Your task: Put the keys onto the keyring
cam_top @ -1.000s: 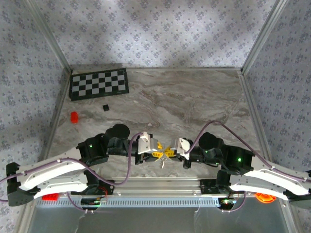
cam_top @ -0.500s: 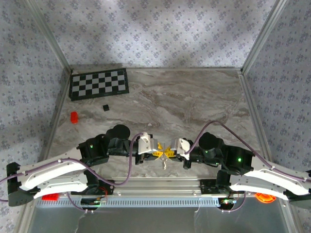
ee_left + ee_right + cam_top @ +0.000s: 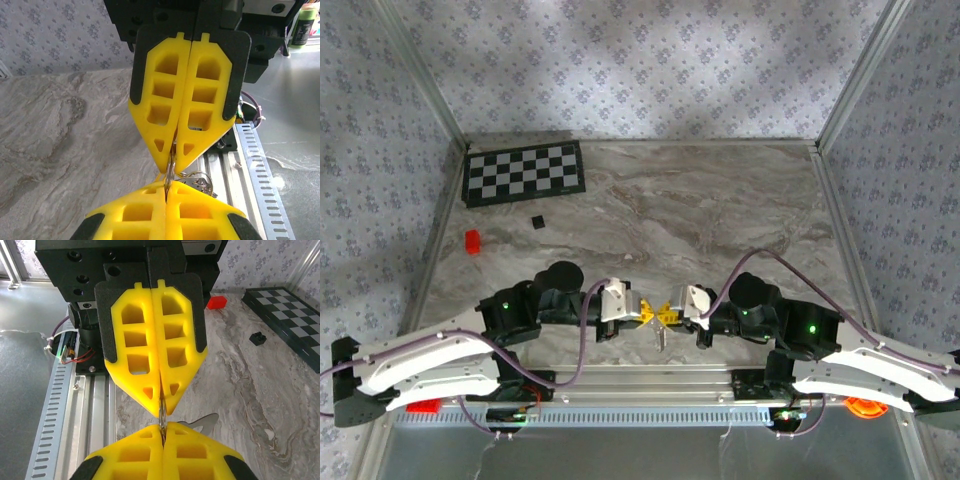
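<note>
Both grippers meet tip to tip near the table's front edge. My left gripper (image 3: 648,313) and my right gripper (image 3: 671,313) are each shut on the thin silvery keyring (image 3: 660,315), which spans the small gap between them. In the left wrist view my left gripper (image 3: 167,187) pinches the keyring (image 3: 171,172) from below, the right one's yellow fingers (image 3: 205,100) from above, and a cluster of silver keys (image 3: 200,181) hangs just beside it. In the right wrist view my right gripper (image 3: 162,429) grips the keyring (image 3: 161,415), and a flat silver key (image 3: 204,421) juts out to the right.
A checkerboard (image 3: 524,172) lies at the back left, with a small black cube (image 3: 537,221) and a red block (image 3: 472,241) in front of it. An aluminium rail (image 3: 650,410) runs along the near edge just in front of the grippers. An orange piece (image 3: 861,406) sits by the right base.
My left gripper's fingers have closed onto the keyring and the left arm has shifted slightly. The right gripper has stayed shut in place.
</note>
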Action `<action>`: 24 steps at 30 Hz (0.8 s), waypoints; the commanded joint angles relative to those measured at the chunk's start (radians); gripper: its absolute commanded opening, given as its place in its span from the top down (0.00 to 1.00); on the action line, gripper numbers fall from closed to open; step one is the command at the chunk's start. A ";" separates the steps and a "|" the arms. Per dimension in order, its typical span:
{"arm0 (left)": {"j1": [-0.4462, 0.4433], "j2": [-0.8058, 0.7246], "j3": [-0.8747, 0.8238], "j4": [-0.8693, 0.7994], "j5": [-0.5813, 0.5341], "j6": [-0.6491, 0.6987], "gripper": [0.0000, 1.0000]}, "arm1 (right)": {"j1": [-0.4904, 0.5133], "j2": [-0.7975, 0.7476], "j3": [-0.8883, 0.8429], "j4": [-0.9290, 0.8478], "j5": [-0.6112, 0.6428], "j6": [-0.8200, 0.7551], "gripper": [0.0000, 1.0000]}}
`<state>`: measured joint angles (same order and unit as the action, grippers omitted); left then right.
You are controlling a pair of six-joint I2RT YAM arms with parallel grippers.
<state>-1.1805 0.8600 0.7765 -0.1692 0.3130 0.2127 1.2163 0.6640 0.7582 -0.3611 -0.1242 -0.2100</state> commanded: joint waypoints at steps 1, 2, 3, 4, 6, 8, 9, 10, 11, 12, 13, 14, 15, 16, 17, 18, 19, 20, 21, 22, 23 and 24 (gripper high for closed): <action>-0.004 -0.040 -0.003 0.055 -0.011 -0.011 1.00 | 0.006 -0.016 0.020 0.026 0.004 -0.001 1.00; -0.004 -0.042 -0.005 0.061 -0.012 -0.013 1.00 | 0.006 -0.018 0.015 0.029 0.003 0.004 1.00; -0.005 -0.049 -0.010 0.068 -0.010 -0.015 1.00 | 0.006 -0.022 0.011 0.035 0.002 0.009 1.00; -0.005 -0.055 -0.017 0.077 -0.011 -0.018 1.00 | 0.006 -0.026 0.008 0.040 0.003 0.012 1.00; -0.004 -0.064 -0.026 0.091 -0.013 -0.021 1.00 | 0.005 -0.032 0.007 0.044 0.004 0.017 0.93; -0.005 -0.072 -0.032 0.104 -0.019 -0.022 1.00 | 0.006 -0.042 0.007 0.046 0.004 0.017 0.83; -0.004 -0.081 -0.036 0.116 -0.022 -0.026 1.00 | 0.004 -0.047 0.007 0.048 0.005 0.018 0.77; -0.004 -0.089 -0.043 0.131 -0.023 -0.028 1.00 | 0.003 -0.053 0.006 0.048 0.005 0.020 0.72; -0.005 -0.098 -0.048 0.145 -0.022 -0.031 1.00 | 0.002 -0.058 0.004 0.053 0.001 0.025 0.69; -0.005 -0.112 -0.054 0.160 -0.022 -0.032 1.00 | 0.002 -0.066 -0.001 0.062 -0.002 0.030 0.65; -0.004 -0.124 -0.061 0.171 -0.021 -0.034 1.00 | 0.001 -0.074 -0.008 0.071 -0.009 0.037 0.63; -0.005 -0.132 -0.065 0.184 -0.020 -0.035 1.00 | 0.000 -0.084 -0.013 0.079 -0.016 0.041 0.61; -0.004 -0.141 -0.067 0.196 -0.018 -0.037 1.00 | -0.001 -0.094 -0.021 0.087 -0.022 0.043 0.61; -0.003 -0.147 -0.068 0.205 -0.012 -0.039 1.00 | -0.002 -0.104 -0.027 0.095 -0.025 0.044 0.60; -0.004 -0.151 -0.068 0.212 -0.004 -0.040 1.00 | -0.003 -0.112 -0.034 0.100 -0.027 0.046 0.61; -0.004 -0.155 -0.069 0.219 0.007 -0.042 1.00 | -0.003 -0.122 -0.039 0.108 -0.029 0.047 0.61; -0.004 -0.159 -0.071 0.230 0.017 -0.047 1.00 | -0.004 -0.130 -0.046 0.117 -0.032 0.047 0.61; -0.003 -0.163 -0.074 0.241 0.023 -0.052 1.00 | -0.004 -0.134 -0.050 0.124 -0.036 0.046 0.61; -0.004 -0.166 -0.079 0.251 0.033 -0.057 1.00 | -0.005 -0.141 -0.055 0.133 -0.043 0.046 0.61; -0.003 -0.170 -0.084 0.261 0.040 -0.063 1.00 | -0.006 -0.145 -0.060 0.139 -0.052 0.046 0.61; -0.003 -0.171 -0.085 0.266 0.045 -0.067 1.00 | -0.006 -0.148 -0.062 0.146 -0.060 0.044 0.60; -0.003 -0.173 -0.085 0.268 0.052 -0.071 1.00 | -0.008 -0.150 -0.066 0.154 -0.072 0.045 0.60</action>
<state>-1.1805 0.7040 0.6975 0.0166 0.3241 0.1673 1.2152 0.5251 0.7071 -0.2573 -0.1574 -0.1791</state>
